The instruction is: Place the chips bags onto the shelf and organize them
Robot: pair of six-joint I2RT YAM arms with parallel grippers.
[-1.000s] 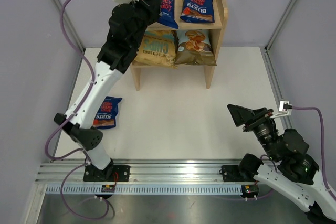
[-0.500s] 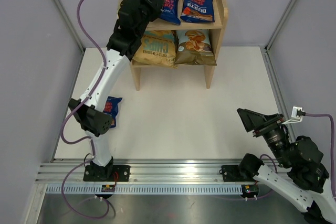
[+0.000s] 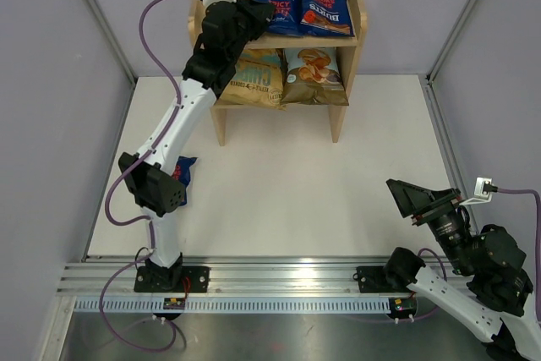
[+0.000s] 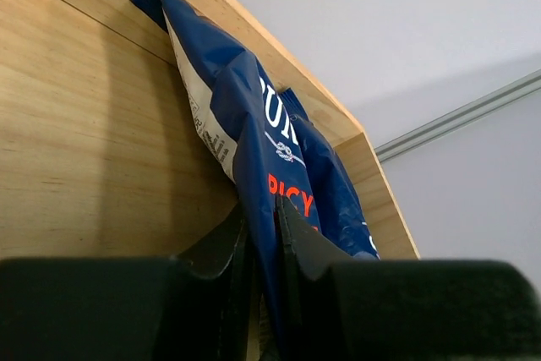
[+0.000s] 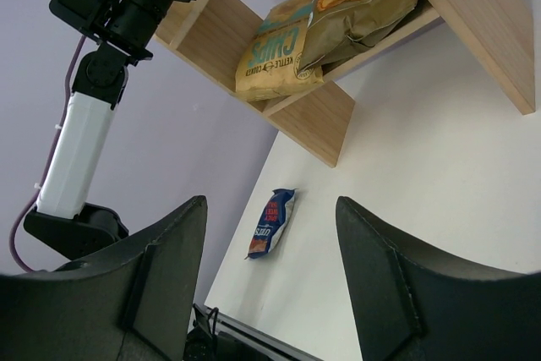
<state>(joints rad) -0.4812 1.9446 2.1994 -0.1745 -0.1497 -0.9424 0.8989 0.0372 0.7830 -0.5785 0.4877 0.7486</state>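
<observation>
My left gripper (image 3: 254, 16) reaches over the top tier of the wooden shelf (image 3: 349, 48) and is shut on a dark-blue Burts bag (image 3: 279, 8), whose lower edge is pinched between my fingers in the left wrist view (image 4: 254, 141). A second Burts bag (image 3: 326, 8) lies to its right on the top tier. The tan-and-teal bag (image 3: 252, 78) and the cassava chips bag (image 3: 313, 75) sit on the lower tier. A third Burts bag (image 3: 183, 173) lies on the table at the left, partly behind my left arm; it also shows in the right wrist view (image 5: 272, 224). My right gripper (image 3: 423, 200) is open and empty, low at the right.
Purple walls enclose the white table (image 3: 338, 192). A metal rail (image 3: 279, 281) runs along the near edge.
My left gripper has carried the Burts bag rightward and further onto the shelf's top tier, beside the other bag. My right arm has drawn back toward the lower right.
</observation>
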